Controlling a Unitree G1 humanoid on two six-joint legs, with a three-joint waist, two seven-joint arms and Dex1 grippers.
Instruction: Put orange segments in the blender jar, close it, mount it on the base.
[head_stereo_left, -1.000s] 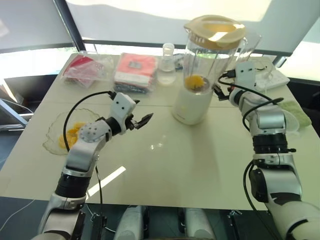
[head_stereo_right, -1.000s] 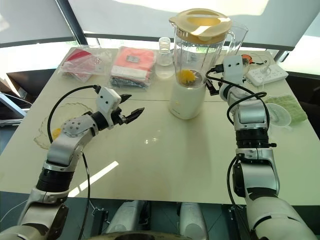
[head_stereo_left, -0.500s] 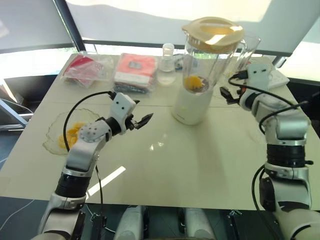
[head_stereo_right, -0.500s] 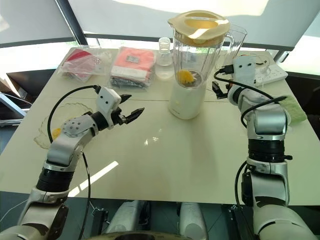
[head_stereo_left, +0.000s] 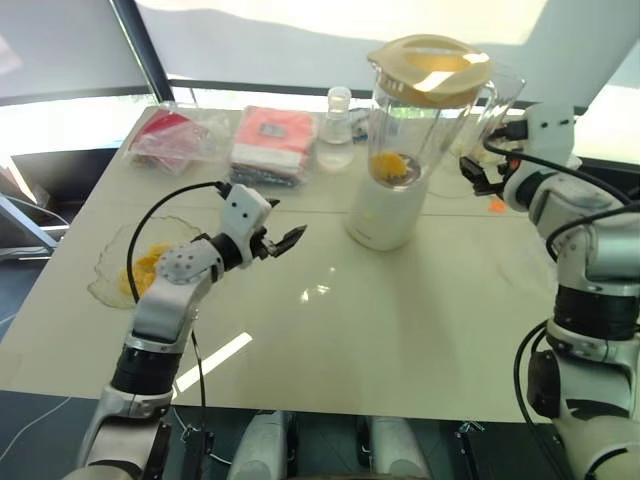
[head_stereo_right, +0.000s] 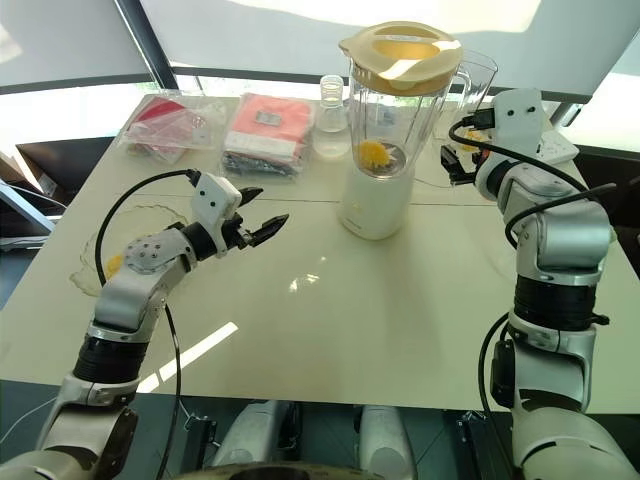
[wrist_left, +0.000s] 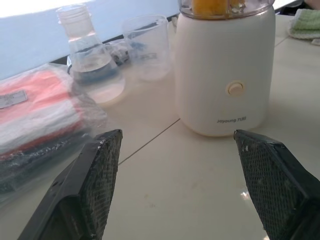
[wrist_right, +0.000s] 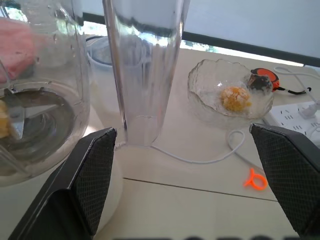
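The clear blender jar (head_stereo_left: 428, 120) stands on the white base (head_stereo_left: 380, 215) at the middle back of the table, with a cream lid (head_stereo_left: 430, 55) on top. Orange segments (head_stereo_left: 388, 164) lie at the jar's bottom, and more orange segments (head_stereo_left: 143, 266) sit in a glass dish (head_stereo_left: 108, 288) at the left. My left gripper (head_stereo_right: 262, 212) hovers open over the table, left of the base (wrist_left: 225, 85), holding nothing. My right gripper (head_stereo_right: 449, 168) is open and empty, a little to the right of the jar's handle (wrist_right: 142, 75).
Plastic-wrapped packets (head_stereo_left: 268, 142) and a small glass flask (head_stereo_left: 336, 140) lie at the back left. A glass bowl (wrist_right: 230, 95) holding an orange piece, a power strip (wrist_right: 295, 120) and a small orange ring (wrist_right: 255, 179) lie right of the jar.
My right gripper has drawn back from the jar, to the right and upward, still open. The left arm has not moved.
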